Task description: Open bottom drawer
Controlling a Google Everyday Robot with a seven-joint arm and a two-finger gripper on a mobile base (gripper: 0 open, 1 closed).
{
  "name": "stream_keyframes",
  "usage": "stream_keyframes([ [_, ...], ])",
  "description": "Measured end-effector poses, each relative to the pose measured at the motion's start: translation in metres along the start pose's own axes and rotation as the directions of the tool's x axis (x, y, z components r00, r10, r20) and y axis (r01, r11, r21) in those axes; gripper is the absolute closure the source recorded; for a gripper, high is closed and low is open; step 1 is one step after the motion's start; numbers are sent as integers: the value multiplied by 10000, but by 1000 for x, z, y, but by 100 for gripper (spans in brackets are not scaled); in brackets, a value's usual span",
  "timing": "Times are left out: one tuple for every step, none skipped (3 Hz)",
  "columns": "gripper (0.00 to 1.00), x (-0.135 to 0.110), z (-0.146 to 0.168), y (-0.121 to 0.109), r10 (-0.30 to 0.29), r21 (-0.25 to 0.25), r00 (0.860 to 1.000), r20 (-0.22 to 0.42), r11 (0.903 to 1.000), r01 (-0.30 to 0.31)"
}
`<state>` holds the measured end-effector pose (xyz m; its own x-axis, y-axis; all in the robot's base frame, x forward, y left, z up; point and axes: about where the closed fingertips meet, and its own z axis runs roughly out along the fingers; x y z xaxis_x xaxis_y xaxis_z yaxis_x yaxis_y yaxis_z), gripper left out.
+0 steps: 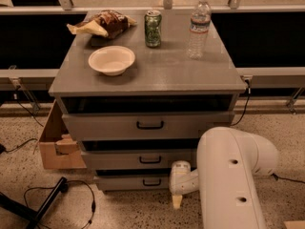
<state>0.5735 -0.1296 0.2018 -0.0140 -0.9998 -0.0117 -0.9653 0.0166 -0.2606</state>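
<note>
A grey three-drawer cabinet (157, 75) stood on a speckled floor. The bottom drawer (128, 182), lowest and slimmest with a small black handle (151, 182), sat near floor level. The robot's gripper (177, 202) hung just beside that drawer's right end, pointing down; whether it was released or clenched could not be told. On top sat a bowl (111, 59), a can (153, 28) and a water bottle (198, 27).

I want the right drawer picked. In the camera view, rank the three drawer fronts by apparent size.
1. top drawer front
2. middle drawer front
3. bottom drawer, slimmest, though the viewing angle may exaggerate this.
The gripper hangs by its right end, near the floor.
</note>
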Motion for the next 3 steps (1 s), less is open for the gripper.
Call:
stream_keyframes([
  [0, -3, 4, -3, 69, -303, 10000, 43, 9995, -68],
  [0, -3, 3, -4, 224, -548, 9997, 64, 9983, -220],
  [15, -4, 9, 1, 266, -836, 9995, 151, 9962, -253],
])
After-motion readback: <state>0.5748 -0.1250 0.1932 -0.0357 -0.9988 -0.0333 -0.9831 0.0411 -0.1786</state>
